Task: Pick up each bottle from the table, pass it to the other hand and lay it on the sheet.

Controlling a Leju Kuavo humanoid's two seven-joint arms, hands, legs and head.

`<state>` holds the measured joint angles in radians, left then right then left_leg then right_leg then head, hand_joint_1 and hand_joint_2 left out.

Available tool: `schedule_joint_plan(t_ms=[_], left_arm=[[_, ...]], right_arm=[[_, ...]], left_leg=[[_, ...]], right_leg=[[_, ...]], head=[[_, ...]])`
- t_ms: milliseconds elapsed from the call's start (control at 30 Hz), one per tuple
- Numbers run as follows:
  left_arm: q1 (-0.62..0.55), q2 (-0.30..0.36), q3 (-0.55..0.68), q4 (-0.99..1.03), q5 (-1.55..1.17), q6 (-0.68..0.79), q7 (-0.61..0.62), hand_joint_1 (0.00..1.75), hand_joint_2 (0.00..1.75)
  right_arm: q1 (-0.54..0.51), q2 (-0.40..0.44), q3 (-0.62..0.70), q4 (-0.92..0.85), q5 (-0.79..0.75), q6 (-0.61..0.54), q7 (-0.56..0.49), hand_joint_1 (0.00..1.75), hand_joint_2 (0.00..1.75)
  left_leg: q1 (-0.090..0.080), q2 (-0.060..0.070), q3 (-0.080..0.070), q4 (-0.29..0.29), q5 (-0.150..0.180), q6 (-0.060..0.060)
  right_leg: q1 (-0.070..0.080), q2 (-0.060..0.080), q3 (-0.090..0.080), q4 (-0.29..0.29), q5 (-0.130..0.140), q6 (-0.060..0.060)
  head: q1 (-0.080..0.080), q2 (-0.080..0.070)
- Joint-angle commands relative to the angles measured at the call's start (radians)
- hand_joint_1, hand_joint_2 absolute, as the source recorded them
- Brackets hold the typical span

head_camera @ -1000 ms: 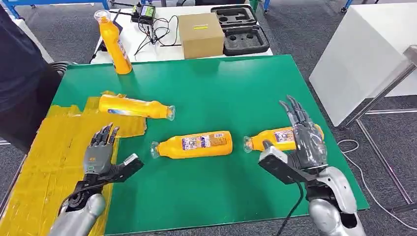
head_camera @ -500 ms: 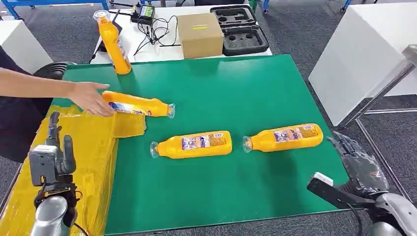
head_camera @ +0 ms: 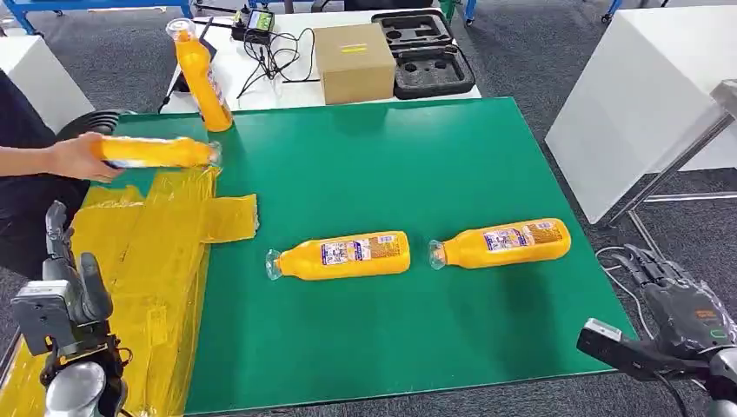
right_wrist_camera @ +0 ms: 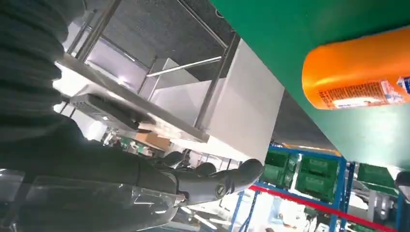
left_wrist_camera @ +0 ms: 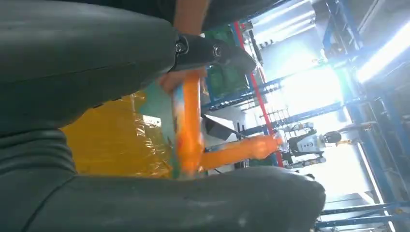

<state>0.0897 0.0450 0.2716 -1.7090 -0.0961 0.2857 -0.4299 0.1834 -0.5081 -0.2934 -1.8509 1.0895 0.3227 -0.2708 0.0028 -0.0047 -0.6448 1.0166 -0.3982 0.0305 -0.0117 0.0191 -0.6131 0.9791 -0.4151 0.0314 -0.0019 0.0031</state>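
Note:
Two orange bottles lie on their sides on the green table (head_camera: 452,156): one in the middle (head_camera: 341,254), one to the right (head_camera: 502,242), whose base shows in the right wrist view (right_wrist_camera: 360,72). A third bottle (head_camera: 198,76) stands upright at the back left. A person's hand (head_camera: 74,158) holds a fourth bottle (head_camera: 156,151) level above the table's left back, over the yellow sheet (head_camera: 148,261); it also shows in the left wrist view (left_wrist_camera: 188,125). My left hand (head_camera: 65,291) is raised at the sheet's near left, holding nothing. My right hand (head_camera: 678,300) hovers past the table's right edge, fingers apart.
Behind the green table a white table carries a cardboard box (head_camera: 353,61), a black foam tray (head_camera: 424,50) and cables (head_camera: 269,43). A white cabinet (head_camera: 643,95) and a metal frame stand to the right. The person stands at the left.
The person has lifted the bottle off the sheet's edge and carried it left and back. My left hand has risen leftward. My right hand has drawn further right, off the table.

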Motion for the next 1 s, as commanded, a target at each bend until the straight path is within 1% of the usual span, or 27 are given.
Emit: schedule_joint_plan(t_ms=[33, 67, 133, 167, 200, 267, 300, 367, 400, 500, 533, 600, 667, 733, 800, 833, 900, 933, 1000], left_arm=[[-0.010, -0.018, 0.013, 0.019, 0.020, 0.005, -0.013, 0.00, 0.00], [-0.011, -0.017, 0.013, 0.021, 0.023, 0.006, -0.015, 0.00, 0.00], [-0.013, -0.014, 0.017, 0.025, 0.030, 0.006, -0.017, 0.00, 0.00], [-0.011, -0.015, 0.020, 0.024, 0.038, 0.005, -0.018, 0.00, 0.00], [-0.009, -0.014, 0.022, 0.025, 0.038, 0.007, -0.018, 0.00, 0.00], [-0.010, -0.007, 0.023, 0.029, 0.044, 0.004, -0.019, 0.00, 0.00], [-0.008, 0.000, 0.024, 0.030, 0.051, 0.005, -0.021, 0.00, 0.00], [0.001, 0.005, 0.025, 0.030, 0.058, 0.004, -0.022, 0.00, 0.00], [0.001, 0.005, 0.025, 0.030, 0.058, 0.004, -0.022, 0.00, 0.00], [0.004, 0.004, 0.025, 0.029, 0.059, 0.004, -0.022, 0.00, 0.00], [0.005, 0.003, 0.024, 0.027, 0.059, 0.005, -0.022, 0.00, 0.00], [0.014, -0.001, 0.015, 0.024, 0.060, 0.000, -0.025, 0.00, 0.00], [0.012, -0.005, 0.006, 0.028, 0.062, -0.003, -0.028, 0.00, 0.00], [0.003, 0.003, 0.002, 0.037, 0.064, -0.001, -0.032, 0.00, 0.00], [0.000, 0.006, 0.003, 0.039, 0.065, -0.001, -0.032, 0.00, 0.00], [-0.001, 0.007, 0.004, 0.042, 0.067, -0.001, -0.033, 0.00, 0.00], [-0.005, 0.014, 0.007, 0.046, 0.073, 0.001, -0.035, 0.00, 0.00], [-0.006, 0.017, 0.009, 0.050, 0.081, 0.002, -0.037, 0.00, 0.00], [-0.006, 0.026, 0.015, 0.056, 0.090, 0.005, -0.041, 0.00, 0.00]], right_arm=[[-0.093, 0.041, 0.097, 0.117, 0.041, -0.069, 0.018, 0.00, 1.75], [-0.114, 0.050, 0.130, 0.140, 0.063, -0.087, 0.026, 0.00, 1.75], [-0.174, 0.090, 0.196, 0.201, 0.100, -0.103, 0.049, 0.00, 1.75], [-0.195, 0.102, 0.226, 0.225, 0.122, -0.114, 0.064, 0.00, 1.75], [-0.226, 0.111, 0.259, 0.262, 0.131, -0.117, 0.067, 0.00, 1.75], [-0.268, 0.112, 0.293, 0.313, 0.139, -0.118, 0.073, 0.00, 1.75], [-0.300, 0.112, 0.319, 0.357, 0.143, -0.121, 0.074, 0.00, 1.75], [-0.328, 0.125, 0.337, 0.395, 0.152, -0.132, 0.084, 0.00, 1.75], [-0.328, 0.125, 0.337, 0.395, 0.152, -0.132, 0.084, 0.00, 1.75], [-0.328, 0.126, 0.339, 0.397, 0.153, -0.135, 0.085, 0.00, 1.75], [-0.324, 0.123, 0.339, 0.393, 0.154, -0.136, 0.085, 0.00, 1.75], [-0.296, 0.120, 0.329, 0.378, 0.150, -0.136, 0.090, 0.00, 1.75], [-0.261, 0.123, 0.321, 0.365, 0.151, -0.136, 0.098, 0.00, 1.75], [-0.238, 0.115, 0.323, 0.352, 0.151, -0.137, 0.099, 0.00, 1.75], [-0.237, 0.111, 0.321, 0.356, 0.150, -0.138, 0.098, 0.00, 1.75], [-0.242, 0.109, 0.321, 0.362, 0.150, -0.139, 0.098, 0.00, 1.75], [-0.256, 0.082, 0.337, 0.379, 0.139, -0.125, 0.091, 0.00, 1.75], [-0.271, 0.055, 0.362, 0.399, 0.131, -0.122, 0.088, 0.00, 1.75], [-0.313, 0.002, 0.402, 0.446, 0.103, -0.118, 0.080, 0.00, 1.75]], left_leg=[[0.001, 0.002, 0.005, -0.001, -0.001, -0.001], [0.001, 0.002, 0.004, -0.001, -0.001, -0.001], [0.001, 0.006, 0.007, -0.002, -0.002, -0.002], [0.001, 0.004, 0.005, -0.002, -0.001, -0.001], [0.002, 0.007, 0.008, -0.003, -0.002, -0.002], [0.002, 0.006, 0.006, -0.002, -0.001, -0.002], [0.002, 0.008, 0.009, -0.003, -0.002, -0.002], [0.002, 0.006, 0.006, -0.002, -0.001, -0.002], [0.002, 0.007, 0.008, -0.002, -0.001, -0.002], [0.001, 0.003, 0.004, -0.001, 0.000, -0.001], [0.001, 0.004, 0.007, -0.002, -0.001, -0.001], [0.001, 0.002, 0.004, -0.001, 0.000, -0.001], [0.001, 0.002, 0.008, -0.002, -0.001, -0.001], [0.001, 0.000, 0.006, -0.002, 0.000, -0.001], [0.001, -0.001, 0.004, -0.001, 0.000, -0.001], [0.001, 0.000, 0.006, -0.002, -0.001, -0.001], [0.001, 0.000, 0.003, -0.001, 0.000, -0.001], [0.001, 0.001, 0.006, -0.001, -0.001, -0.001], [0.000, 0.001, 0.003, -0.001, 0.000, -0.001]], right_leg=[[0.001, 0.000, 0.004, -0.002, -0.001, -0.001], [0.001, 0.001, 0.003, -0.002, 0.000, -0.001], [0.002, 0.004, 0.006, -0.004, 0.001, -0.001], [0.002, 0.003, 0.004, -0.003, 0.001, -0.001], [0.002, 0.005, 0.007, -0.004, 0.001, -0.002], [0.002, 0.004, 0.005, -0.003, 0.001, -0.001], [0.002, 0.006, 0.007, -0.004, 0.002, -0.002], [0.002, 0.004, 0.005, -0.003, 0.001, -0.001], [0.002, 0.005, 0.006, -0.003, 0.001, -0.002], [0.001, 0.002, 0.004, -0.001, 0.001, -0.001], [0.001, 0.002, 0.006, -0.002, 0.000, -0.001], [0.001, 0.001, 0.004, -0.001, 0.000, -0.001], [0.001, 0.001, 0.007, -0.002, -0.001, -0.001], [0.001, -0.001, 0.006, -0.002, -0.001, -0.001], [0.001, -0.002, 0.004, -0.001, -0.001, -0.001], [0.001, -0.002, 0.007, -0.002, -0.002, -0.001], [0.001, -0.001, 0.003, -0.001, -0.001, -0.001], [0.001, -0.001, 0.006, -0.001, -0.001, -0.001], [0.000, 0.000, 0.003, 0.000, 0.000, -0.001]], head=[[0.000, 0.000], [0.000, 0.000], [0.000, 0.000], [0.000, 0.000], [0.000, 0.000], [0.000, 0.000], [0.000, 0.000], [0.000, 0.000], [0.000, 0.000], [0.000, 0.000], [0.000, 0.000], [0.000, 0.000], [0.000, 0.000], [0.000, 0.000], [0.000, 0.000], [0.000, 0.000], [0.000, 0.000], [0.000, 0.000], [0.000, 0.000]])
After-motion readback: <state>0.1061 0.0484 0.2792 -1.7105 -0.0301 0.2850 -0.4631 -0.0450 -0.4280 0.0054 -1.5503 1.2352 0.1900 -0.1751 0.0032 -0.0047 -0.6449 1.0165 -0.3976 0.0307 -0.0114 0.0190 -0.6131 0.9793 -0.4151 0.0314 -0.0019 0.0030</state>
